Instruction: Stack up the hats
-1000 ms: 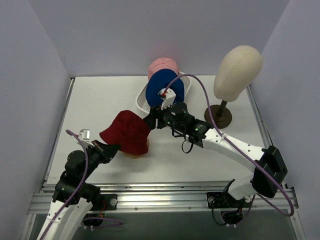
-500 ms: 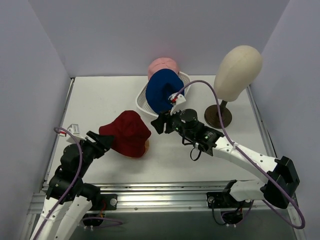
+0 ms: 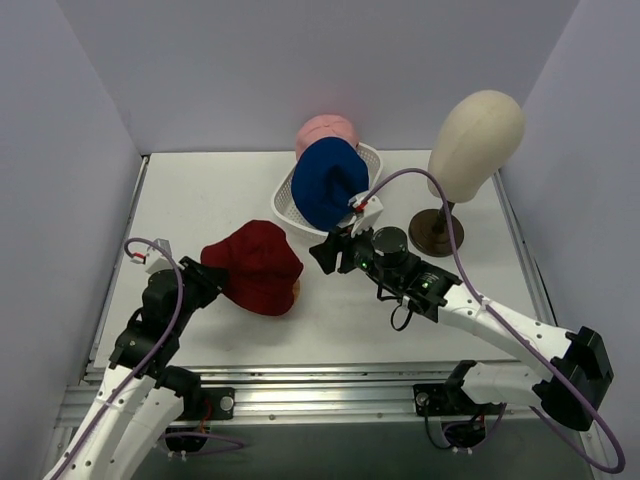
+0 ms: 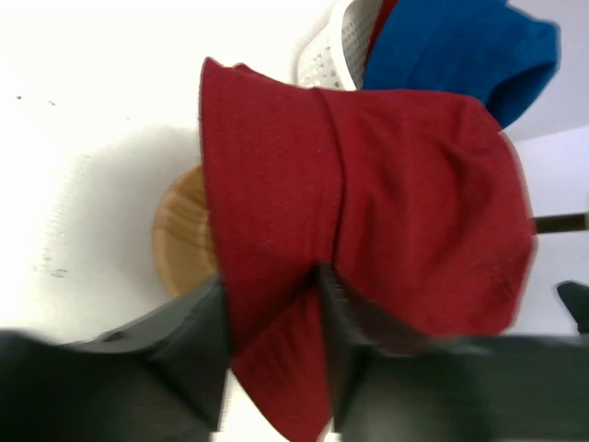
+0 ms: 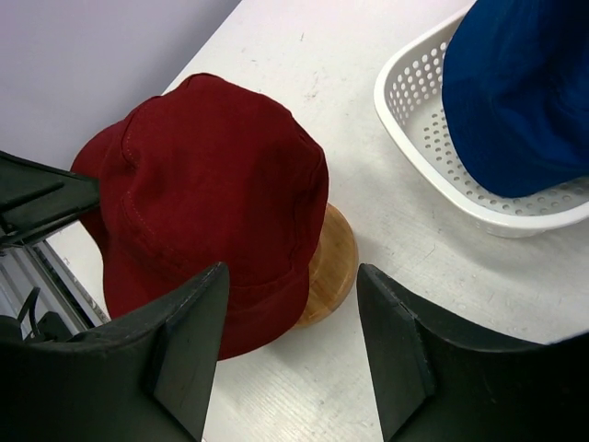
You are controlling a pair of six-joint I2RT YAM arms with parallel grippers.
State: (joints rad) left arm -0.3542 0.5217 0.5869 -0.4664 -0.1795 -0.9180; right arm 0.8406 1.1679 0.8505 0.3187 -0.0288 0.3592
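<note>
Nearest me, at the lower left of the overhead view, the left gripper (image 3: 203, 282) sits at the edge of the dark red hat (image 3: 255, 265). Its wrist view shows the fingers (image 4: 189, 341) standing apart with a loose flap of brim lying between them. That looks like an open pincer straddling cloth, not a pinch.

The red hat rests left of centre on the table (image 3: 200, 200), draped over a round wooden disc (image 5: 329, 262) that peeps out from under its brim. Just right of it, mid-frame, the right gripper (image 3: 328, 253) hovers with its jaws half open and nothing in them, pointed at the hat's crown.

Further back, upper centre, the white basket (image 3: 285, 205) holds the blue hat (image 3: 328, 182), which is propped up at a tilt. The pink hat (image 3: 325, 130) is tucked right behind it. The cream mannequin head (image 3: 477, 145) stands at the upper right.

The red hat is well apart from the other two, so the stack isn't made yet. To my eye the trouble sits with that flap. If the left arm pulls away with the brim caught between its fingers, it could drag the hat off the disc. A soft hat lifted by one edge may also fold or flop. And set on the tilted blue hat, it might slide off or nudge the light basket.
</note>
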